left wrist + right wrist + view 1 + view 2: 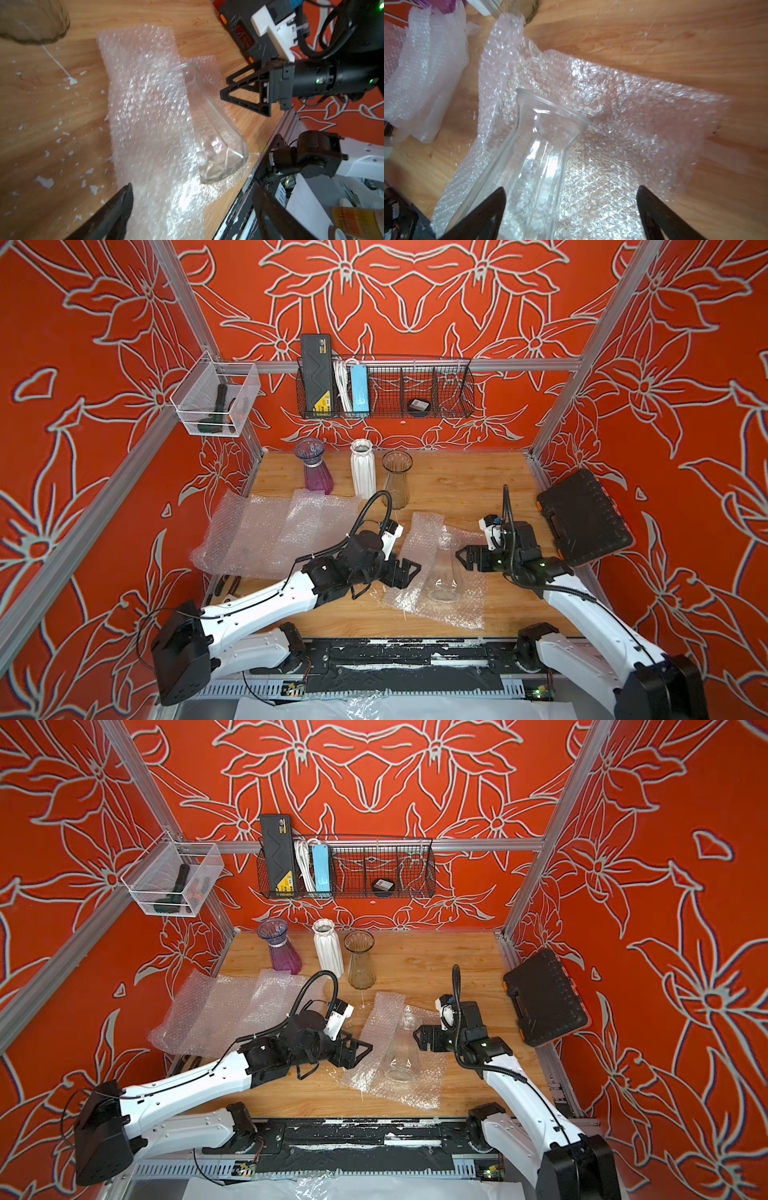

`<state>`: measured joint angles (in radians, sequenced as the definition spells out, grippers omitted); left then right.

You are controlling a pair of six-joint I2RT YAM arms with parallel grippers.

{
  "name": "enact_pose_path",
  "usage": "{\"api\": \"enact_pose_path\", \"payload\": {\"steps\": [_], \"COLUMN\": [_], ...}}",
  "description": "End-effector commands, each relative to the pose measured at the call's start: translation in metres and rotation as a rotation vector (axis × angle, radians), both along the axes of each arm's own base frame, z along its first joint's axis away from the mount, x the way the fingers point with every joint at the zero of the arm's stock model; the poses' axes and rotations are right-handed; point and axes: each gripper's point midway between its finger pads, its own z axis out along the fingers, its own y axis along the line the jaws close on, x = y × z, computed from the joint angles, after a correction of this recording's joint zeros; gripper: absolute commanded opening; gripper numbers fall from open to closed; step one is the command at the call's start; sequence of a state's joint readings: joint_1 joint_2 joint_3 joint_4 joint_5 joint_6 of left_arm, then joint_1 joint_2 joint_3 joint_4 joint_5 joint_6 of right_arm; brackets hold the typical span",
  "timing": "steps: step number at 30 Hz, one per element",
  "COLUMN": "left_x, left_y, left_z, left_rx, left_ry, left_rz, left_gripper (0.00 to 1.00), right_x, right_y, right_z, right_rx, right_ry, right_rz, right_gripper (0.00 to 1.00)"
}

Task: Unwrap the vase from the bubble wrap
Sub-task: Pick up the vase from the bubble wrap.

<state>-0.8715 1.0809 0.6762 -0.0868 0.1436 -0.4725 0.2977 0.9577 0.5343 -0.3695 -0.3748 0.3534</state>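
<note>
Two grippers flank one vase, both with jaws spread wide and holding nothing. The left gripper (409, 570) hovers just beside the wide lower body of the vase (444, 572), on its left. The right gripper (462, 555) hovers just beside the narrow neck, on its right. In the right wrist view the fingers (483, 209) stand well apart, and the glass runs past one of them; I cannot tell whether it touches.

The vase is clear glass and lies on its side near the front of the table (465, 485). Its long axis runs front to back, mouth toward the back wall and base toward the robot. Both grippers therefore point in across that axis, from opposite sides. The right one looks slightly nearer, and the neck it faces seems the easier part to close on.

Under the vase the bubble wrap (455, 608) is spread open and mostly flat, with one flap raised beside the neck on the left. The glass looks bare on top, so the unwrapping seems nearly done. What likely remains is parting the vase from the sheet it rests on.

Farther out, spare sheets (270, 531) lie at the left. Three upright vases (363, 472) stand at the back. A black case (582, 518) leans at the right.
</note>
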Motion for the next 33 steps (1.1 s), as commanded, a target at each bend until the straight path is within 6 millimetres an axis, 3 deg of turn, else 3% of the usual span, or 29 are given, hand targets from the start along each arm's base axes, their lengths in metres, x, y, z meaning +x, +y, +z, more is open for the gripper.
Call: {"api": "enact_pose_path", "payload": {"steps": [1, 10, 20, 25, 33], "left_x": [-0.007, -0.025, -0.031, -0.028, -0.025], "left_y": [0.003, 0.013, 0.034, 0.047, 0.047], "left_z": [0.014, 0.025, 0.035, 0.030, 0.030], "left_rx": [-0.085, -0.176, -0.238, -0.223, -0.224], "left_ry": [-0.039, -0.065, -0.133, -0.150, -0.168], "left_rz": [-0.004, -0.031, 0.016, 0.072, 0.083], "left_gripper": [0.87, 0.88, 0.87, 0.87, 0.87], "right_x": [0.000, 0.022, 0.037, 0.043, 0.047], "right_y": [0.019, 0.034, 0.053, 0.050, 0.045], "right_z": [0.015, 0.006, -0.033, -0.049, -0.052], "right_rx": [0.041, 0.009, -0.129, -0.225, -0.455], "right_ry": [-0.004, 0.051, 0.190, 0.222, 0.246], "right_rz": [0.074, 0.073, 0.128, 0.124, 0.180], "right_gripper": [0.98, 0.98, 0.98, 0.98, 0.95]}}
